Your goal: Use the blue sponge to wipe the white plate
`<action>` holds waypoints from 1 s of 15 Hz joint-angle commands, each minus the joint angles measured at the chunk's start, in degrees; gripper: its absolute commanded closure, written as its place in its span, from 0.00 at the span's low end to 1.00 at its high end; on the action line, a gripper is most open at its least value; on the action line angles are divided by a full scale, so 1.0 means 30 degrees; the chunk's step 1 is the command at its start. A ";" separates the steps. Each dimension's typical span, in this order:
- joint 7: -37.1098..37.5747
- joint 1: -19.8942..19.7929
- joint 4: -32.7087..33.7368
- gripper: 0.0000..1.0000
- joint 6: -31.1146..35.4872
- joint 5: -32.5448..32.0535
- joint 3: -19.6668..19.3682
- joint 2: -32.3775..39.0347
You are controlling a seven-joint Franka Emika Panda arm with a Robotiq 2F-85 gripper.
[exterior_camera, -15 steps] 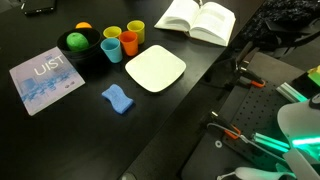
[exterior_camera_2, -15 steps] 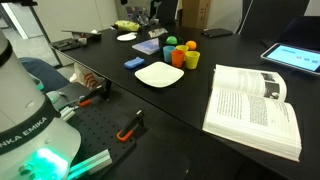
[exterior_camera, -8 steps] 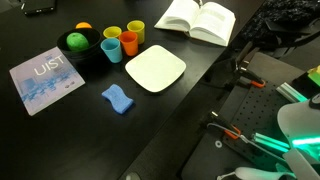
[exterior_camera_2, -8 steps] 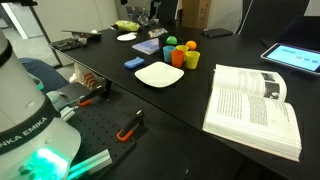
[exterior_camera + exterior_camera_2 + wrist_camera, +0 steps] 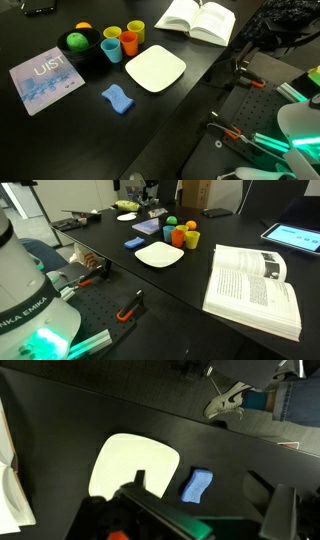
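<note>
The white plate lies on the black table near its middle; it shows in both exterior views and in the wrist view. The blue sponge lies flat on the table just beside the plate, apart from it. In the wrist view the sponge shows far below, between the two dark fingers of my gripper. The gripper is open, empty and high above the table. It shows in only one exterior view, near the top.
An open book lies beyond the plate. Coloured cups, a dark bowl with a green apple and a pale blue booklet sit close to the plate. A tablet lies further off. The robot base stands off the table's edge.
</note>
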 commanded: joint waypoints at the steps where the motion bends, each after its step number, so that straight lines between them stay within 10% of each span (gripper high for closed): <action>1: -0.0500 0.1405 0.0145 0.00 0.1107 0.1046 0.1110 0.1225; 15: -0.1179 0.4843 0.2135 0.00 1.1460 0.1523 0.4707 0.9348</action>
